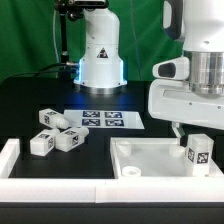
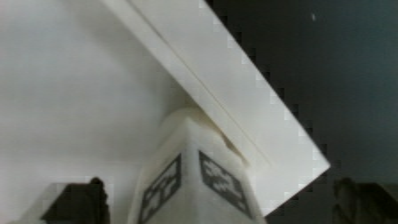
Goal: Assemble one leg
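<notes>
Clearly the gripper (image 1: 197, 138) had its jaws opening around a leg (image 1: 198, 153), with more than the width of that stubby white block between them. In the wrist view the two dark fingertips (image 2: 77, 201) sat either side of the leg (image 2: 196, 172), whose tagged faces pointed toward the camera. The leg stood upright between the jaws on the corner of the large white panel (image 1: 150, 156) nearest the table's front edge on the exterior view's right.

From there the main risk, as I judged it, was misalignment. The wrist view showed the leg against the panel's raised rim (image 2: 222, 95), not plainly centred on a socket, so pushing down could jam it on the rim or tip it between the jaws. A hard push could also slide the panel across the dark table (image 1: 40, 100). Already let go, the leg could topple.

Further out, three more legs (image 1: 58, 131) lay loose near the table's front edge on the exterior view's left, beside the marker board (image 1: 105, 119). A white rail (image 1: 10, 155) ran along that side.
</notes>
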Controlling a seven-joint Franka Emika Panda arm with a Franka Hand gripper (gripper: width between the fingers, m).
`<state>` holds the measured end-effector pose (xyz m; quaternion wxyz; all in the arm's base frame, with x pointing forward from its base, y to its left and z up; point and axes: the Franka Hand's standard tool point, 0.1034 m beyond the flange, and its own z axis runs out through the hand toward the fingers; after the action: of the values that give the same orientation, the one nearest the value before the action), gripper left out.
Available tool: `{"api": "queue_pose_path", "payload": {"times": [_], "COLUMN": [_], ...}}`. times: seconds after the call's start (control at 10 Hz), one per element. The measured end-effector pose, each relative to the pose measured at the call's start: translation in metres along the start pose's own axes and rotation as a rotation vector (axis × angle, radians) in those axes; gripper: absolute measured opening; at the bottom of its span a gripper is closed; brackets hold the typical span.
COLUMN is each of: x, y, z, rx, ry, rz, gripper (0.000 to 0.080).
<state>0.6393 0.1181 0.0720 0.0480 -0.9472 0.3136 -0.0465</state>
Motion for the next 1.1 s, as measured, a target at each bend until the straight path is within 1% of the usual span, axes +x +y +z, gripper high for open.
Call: {"api": "queue_pose_path", "payload": {"times": [0.1, 0.3, 0.4, 0.5, 0.7, 0.8, 0.9, 1.0, 1.1], "x": [0.0, 0.001, 0.005, 0.011, 0.011, 0.012, 0.011, 0.011, 0.011], "y": [0.001, 0.002, 0.007, 0.011, 0.011, 0.011, 0.011, 0.011, 0.011], "z": [0.001, 0.001, 0.002, 0.004, 0.004, 0.004, 0.004, 0.004, 0.004], "rx": [-0.006, -0.007, -0.025, -0.031, -0.031, -0.031, -0.03, -0.029, -0.029], "ry": [0.001, 0.001, 0.008, 0.008, 0.008, 0.008, 0.008, 0.009, 0.01], "rz": [-0.092, -0.196, -0.428, -0.583, -0.536, -0.535, -0.522, -0.452, -0.381], "gripper": [0.0648, 0.0649, 0.0649, 0.0649, 0.0649, 0.0526, 0.0387, 0.0282, 0.0282]}}
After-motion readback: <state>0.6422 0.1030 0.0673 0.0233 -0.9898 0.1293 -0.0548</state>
